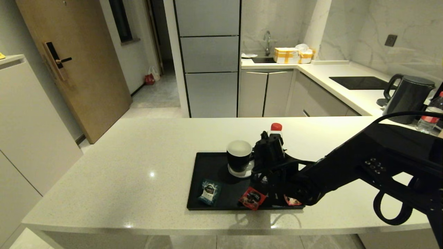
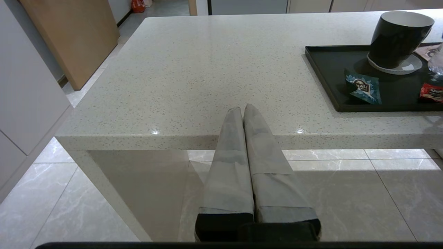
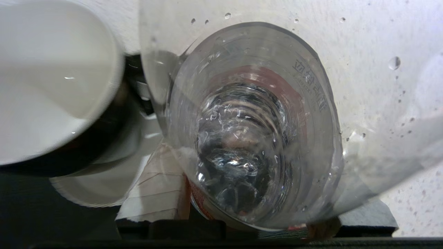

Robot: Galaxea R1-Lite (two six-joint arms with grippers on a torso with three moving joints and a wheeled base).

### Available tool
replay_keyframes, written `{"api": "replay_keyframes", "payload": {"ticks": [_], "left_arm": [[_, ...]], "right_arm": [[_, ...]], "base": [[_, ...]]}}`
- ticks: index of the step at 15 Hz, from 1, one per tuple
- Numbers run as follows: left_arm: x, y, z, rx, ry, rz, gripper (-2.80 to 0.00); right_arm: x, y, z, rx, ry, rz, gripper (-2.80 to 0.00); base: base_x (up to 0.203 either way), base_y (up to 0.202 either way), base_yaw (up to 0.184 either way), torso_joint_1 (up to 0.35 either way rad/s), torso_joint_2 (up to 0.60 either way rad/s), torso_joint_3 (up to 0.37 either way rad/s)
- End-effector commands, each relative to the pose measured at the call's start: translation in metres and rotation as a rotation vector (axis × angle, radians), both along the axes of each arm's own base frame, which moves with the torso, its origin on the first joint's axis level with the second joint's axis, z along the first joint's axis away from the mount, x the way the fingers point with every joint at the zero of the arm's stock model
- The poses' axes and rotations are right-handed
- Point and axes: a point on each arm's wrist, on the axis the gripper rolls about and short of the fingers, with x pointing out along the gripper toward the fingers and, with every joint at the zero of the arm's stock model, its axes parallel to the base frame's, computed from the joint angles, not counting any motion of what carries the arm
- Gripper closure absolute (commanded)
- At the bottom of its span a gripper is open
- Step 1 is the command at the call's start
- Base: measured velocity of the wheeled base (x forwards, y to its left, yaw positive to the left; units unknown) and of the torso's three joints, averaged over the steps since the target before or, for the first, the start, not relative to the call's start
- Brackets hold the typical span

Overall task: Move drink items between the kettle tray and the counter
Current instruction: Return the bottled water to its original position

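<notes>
The clear water bottle (image 1: 276, 128), red cap up, stands at the black kettle tray's (image 1: 207, 162) right side. My right gripper (image 1: 271, 147) is clamped round the middle of its body, and the bottle (image 3: 249, 131) fills the right wrist view. On the tray lie a dark teal sachet (image 1: 209, 192) and a red sachet (image 1: 252, 198); another red sachet (image 1: 292, 200) shows under my arm. My left gripper (image 2: 243, 108) is shut and empty, hanging off the near edge of the cream counter (image 1: 138, 162), left of the tray (image 2: 328, 69).
A black mug (image 1: 238, 155) with white inside sits on a saucer on the tray, just left of the bottle. On the far counter stand a black kettle (image 1: 408, 98), a second bottle (image 1: 429, 117) and a glass hob (image 1: 360, 82).
</notes>
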Motion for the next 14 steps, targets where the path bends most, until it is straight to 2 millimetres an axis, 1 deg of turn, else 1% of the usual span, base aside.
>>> {"api": "replay_keyframes", "payload": {"ticks": [1, 3, 8, 10, 14], "left_arm": [[0.0001, 0.0000, 0.0001, 0.000, 0.001, 0.001, 0.00], [0.0001, 0.0000, 0.0001, 0.000, 0.001, 0.001, 0.00], [0.0001, 0.0000, 0.0001, 0.000, 0.001, 0.001, 0.00], [0.0001, 0.0000, 0.0001, 0.000, 0.001, 0.001, 0.00], [0.0001, 0.0000, 0.0001, 0.000, 0.001, 0.001, 0.00]], "right_arm": [[-0.0007, -0.0006, -0.0071, -0.006, 0.012, -0.006, 0.00], [-0.0036, -0.0026, -0.0056, -0.008, 0.016, -0.006, 0.00], [-0.0032, -0.0023, -0.0118, -0.019, 0.029, -0.005, 0.00], [-0.0037, -0.0026, -0.0068, -0.009, 0.022, -0.001, 0.00], [-0.0046, -0.0031, -0.0036, -0.007, 0.019, 0.001, 0.00]], "base": [[0.000, 0.000, 0.000, 0.000, 0.00, 0.000], [0.000, 0.000, 0.000, 0.000, 0.00, 0.000], [0.000, 0.000, 0.000, 0.000, 0.00, 0.000], [0.000, 0.000, 0.000, 0.000, 0.00, 0.000], [0.000, 0.000, 0.000, 0.000, 0.00, 0.000]]}}
